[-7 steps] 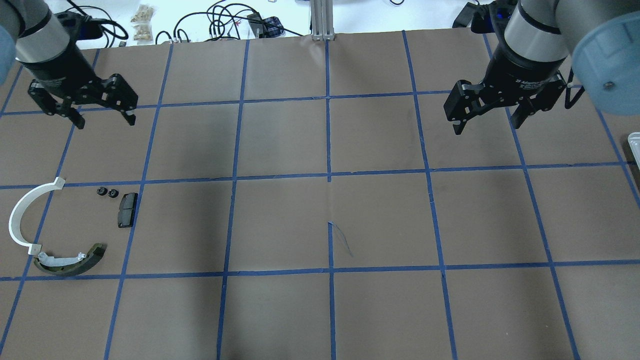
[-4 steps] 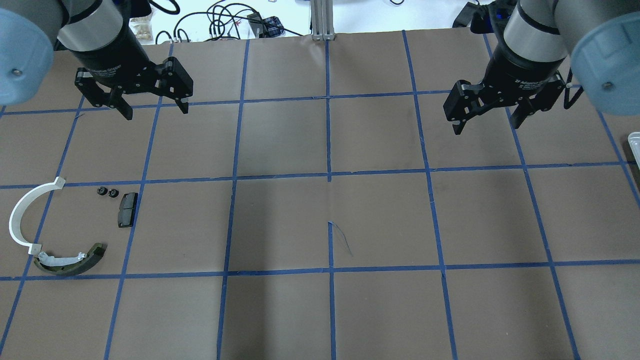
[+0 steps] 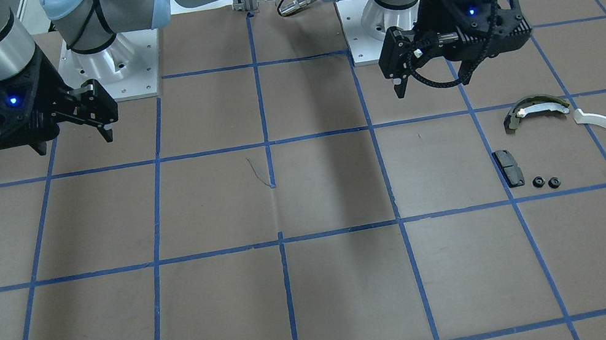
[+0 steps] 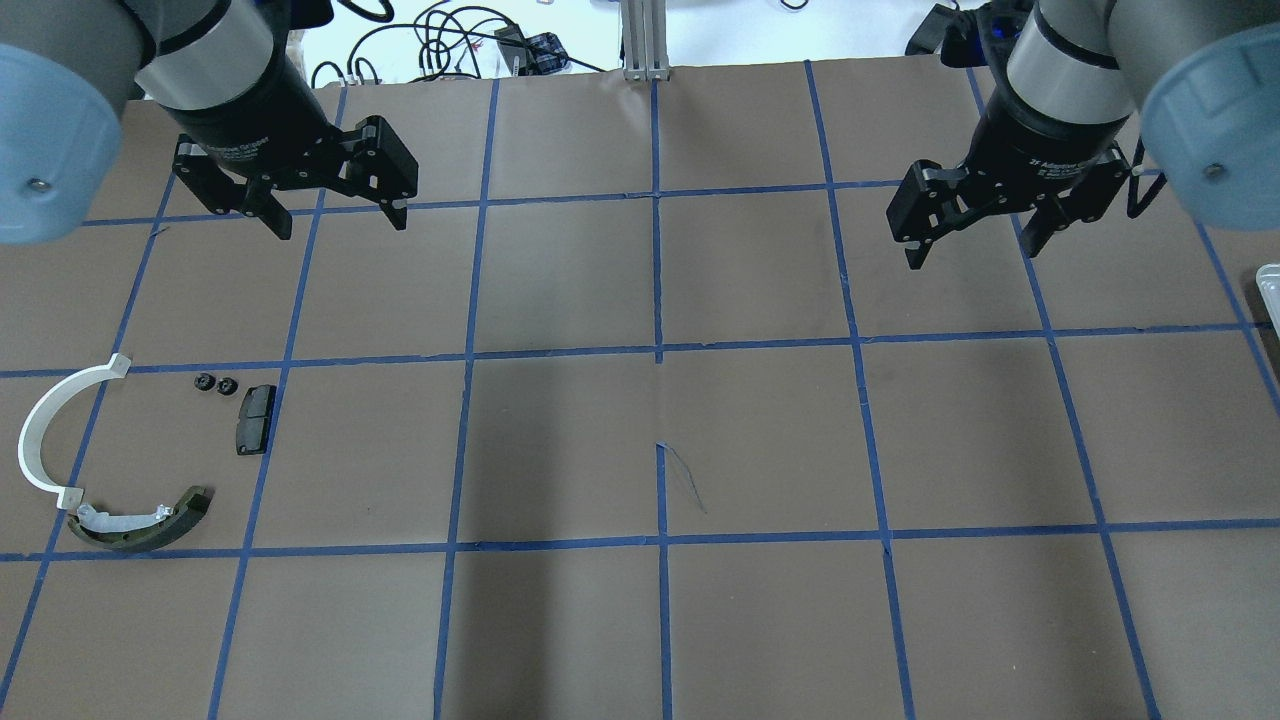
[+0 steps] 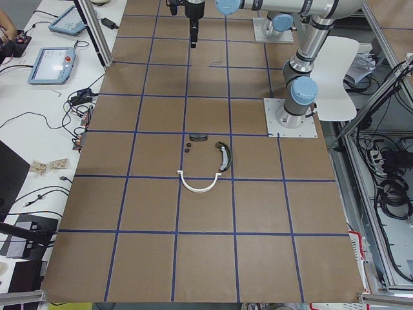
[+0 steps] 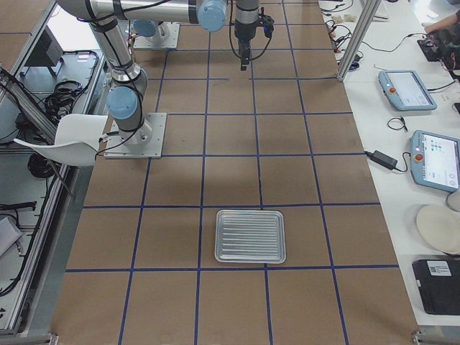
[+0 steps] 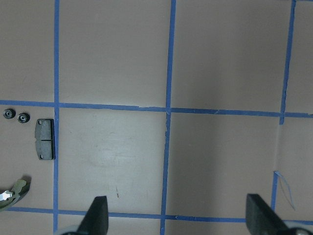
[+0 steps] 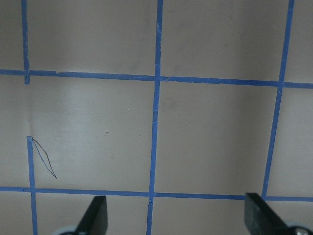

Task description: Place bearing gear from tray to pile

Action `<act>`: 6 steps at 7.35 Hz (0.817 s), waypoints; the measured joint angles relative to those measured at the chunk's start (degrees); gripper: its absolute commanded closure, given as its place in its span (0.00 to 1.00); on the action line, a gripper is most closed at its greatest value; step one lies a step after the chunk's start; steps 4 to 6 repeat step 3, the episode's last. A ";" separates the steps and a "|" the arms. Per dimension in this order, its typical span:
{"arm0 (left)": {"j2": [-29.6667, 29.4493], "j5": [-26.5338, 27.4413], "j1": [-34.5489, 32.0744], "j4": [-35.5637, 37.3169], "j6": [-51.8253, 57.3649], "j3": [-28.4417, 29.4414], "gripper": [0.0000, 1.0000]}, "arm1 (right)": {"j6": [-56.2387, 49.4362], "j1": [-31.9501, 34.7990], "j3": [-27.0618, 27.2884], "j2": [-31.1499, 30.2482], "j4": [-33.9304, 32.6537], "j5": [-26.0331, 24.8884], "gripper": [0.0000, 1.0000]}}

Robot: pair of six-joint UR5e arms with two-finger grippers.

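Left pincer (image 4: 341, 227) and right pincer (image 4: 973, 257) are seen released, empty, above the desk (image 4: 560, 440). Two gears (image 4: 227, 385) are found in the pile, beside the pad (image 4: 254, 420). None is seen on the tray (image 6: 250, 236). Gears are judged light, stiff and tiny, best pinched across the rim.

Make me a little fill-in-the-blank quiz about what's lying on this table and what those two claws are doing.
1. The left gripper and the right gripper are both ___, holding nothing.
2. Next to the black pad lie ___ small black gears.
3. The metal tray holds ___ parts.
4. The white arc is shaped like the letter ___.
Missing words: open; two; no; C.
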 measured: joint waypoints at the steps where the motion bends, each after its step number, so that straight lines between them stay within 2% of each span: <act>1: 0.02 -0.18 -0.06 0.01 0.01 0.01 0.00 | 0.02 0.00 -0.10 -0.01 0.00 0.10 0.00; 6: 0.02 -0.37 -0.07 0.01 0.01 0.00 0.00 | 0.36 -0.05 -0.26 -0.03 0.21 0.03 0.00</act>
